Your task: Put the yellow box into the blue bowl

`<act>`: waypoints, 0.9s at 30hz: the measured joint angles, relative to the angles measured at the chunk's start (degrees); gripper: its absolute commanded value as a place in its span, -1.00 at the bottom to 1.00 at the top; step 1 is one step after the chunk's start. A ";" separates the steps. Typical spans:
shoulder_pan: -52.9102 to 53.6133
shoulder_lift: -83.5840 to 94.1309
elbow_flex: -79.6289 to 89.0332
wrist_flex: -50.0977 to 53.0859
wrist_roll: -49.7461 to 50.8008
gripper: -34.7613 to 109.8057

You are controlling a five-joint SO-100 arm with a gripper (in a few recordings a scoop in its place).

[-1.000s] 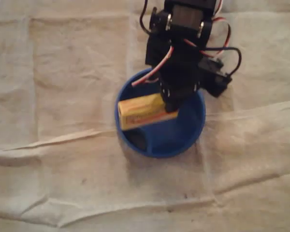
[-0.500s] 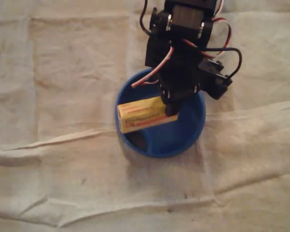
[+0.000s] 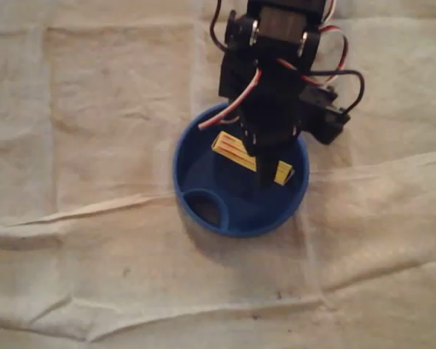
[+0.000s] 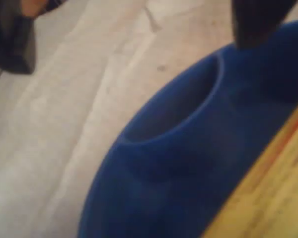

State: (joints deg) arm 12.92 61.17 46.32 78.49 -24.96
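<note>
The yellow rectangular cardboard box point(image 3: 231, 145) lies tilted inside the round blue plastic bowl point(image 3: 236, 227) on the creased beige cloth point(image 3: 94, 145) covering the tabletop, its middle hidden beneath the black claw point(image 3: 264, 169), whose fingers are spread apart, gripping nothing.

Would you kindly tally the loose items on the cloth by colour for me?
Yellow: 1, the yellow box, lying inside the bowl
Blue: 1, the blue bowl
Total: 2
</note>
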 measured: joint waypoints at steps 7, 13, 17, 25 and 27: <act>0.00 0.00 0.00 2.81 0.00 -0.29; 0.00 0.88 0.00 4.22 0.00 -0.54; 0.00 4.22 0.00 4.22 0.00 -0.51; 0.00 15.29 0.00 4.75 0.00 -0.52; 0.00 18.63 0.00 6.06 0.00 -0.52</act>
State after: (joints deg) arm 12.92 79.80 46.32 84.55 -24.96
